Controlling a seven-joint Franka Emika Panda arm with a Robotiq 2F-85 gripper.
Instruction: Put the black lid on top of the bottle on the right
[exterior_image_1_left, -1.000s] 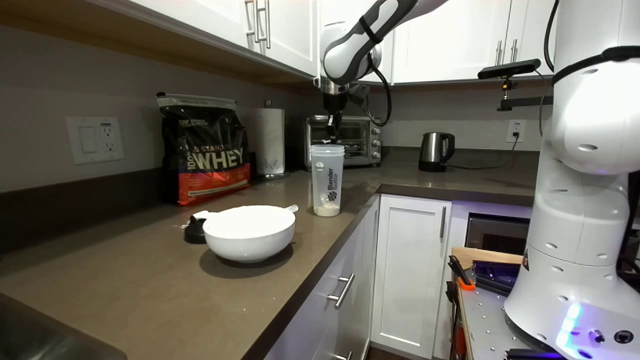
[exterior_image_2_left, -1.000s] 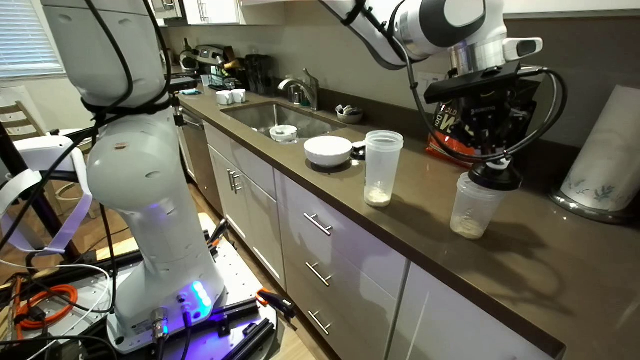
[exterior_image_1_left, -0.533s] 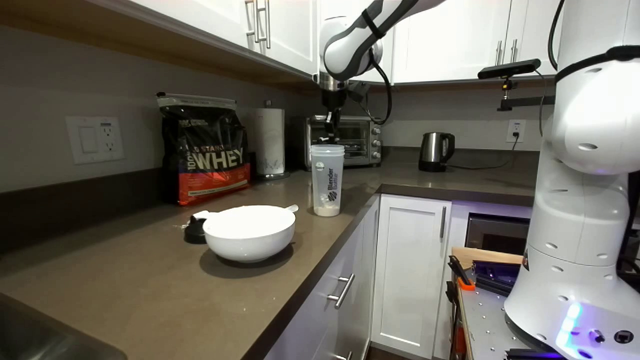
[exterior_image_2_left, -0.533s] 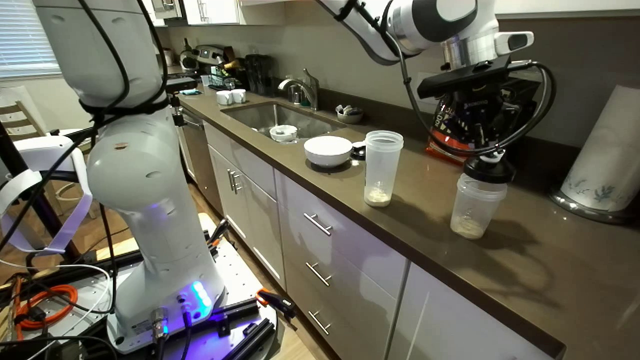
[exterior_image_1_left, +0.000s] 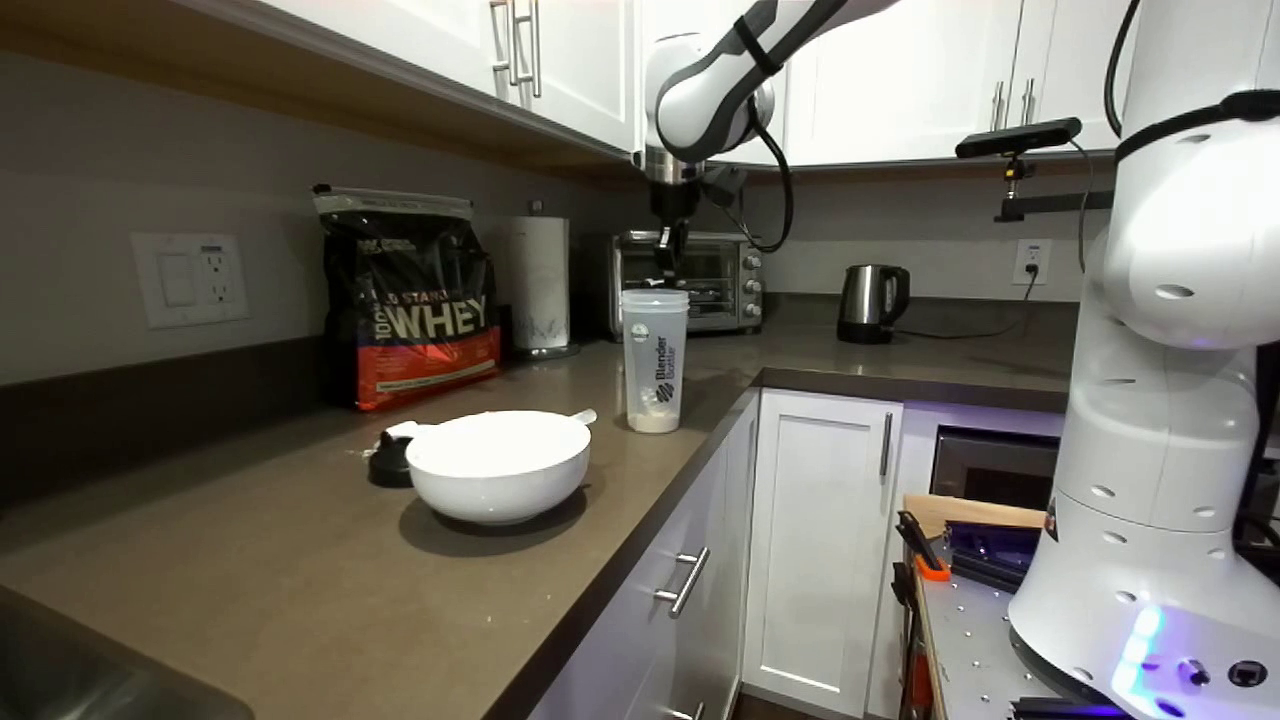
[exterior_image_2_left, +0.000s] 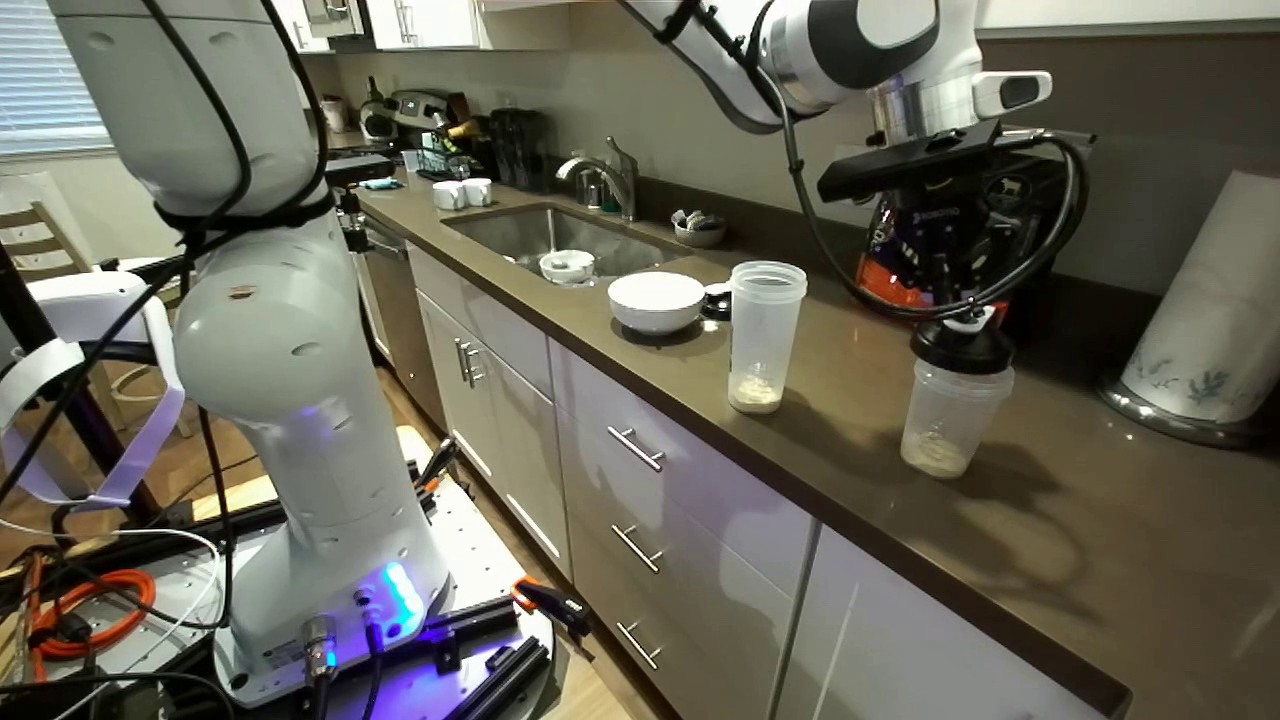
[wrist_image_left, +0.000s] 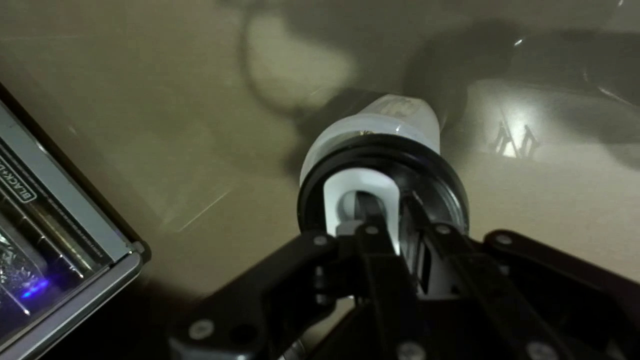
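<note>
Black lid (exterior_image_2_left: 962, 350), its white loop (wrist_image_left: 361, 177) pinched in the closed hand (wrist_image_left: 391, 205), hangs over the bottle (exterior_image_2_left: 952, 415) on the right (whether they touch I cannot tell), so it should be centred, held level and eased straight down until seated before letting go.

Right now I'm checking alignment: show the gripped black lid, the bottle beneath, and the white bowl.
Black lid (exterior_image_2_left: 961, 351): in an exterior view, its side.
Bottle (exterior_image_2_left: 953, 420): in an exterior view, side wall.
White bowl (exterior_image_1_left: 499, 489): in an exterior view, outer wall.
</note>
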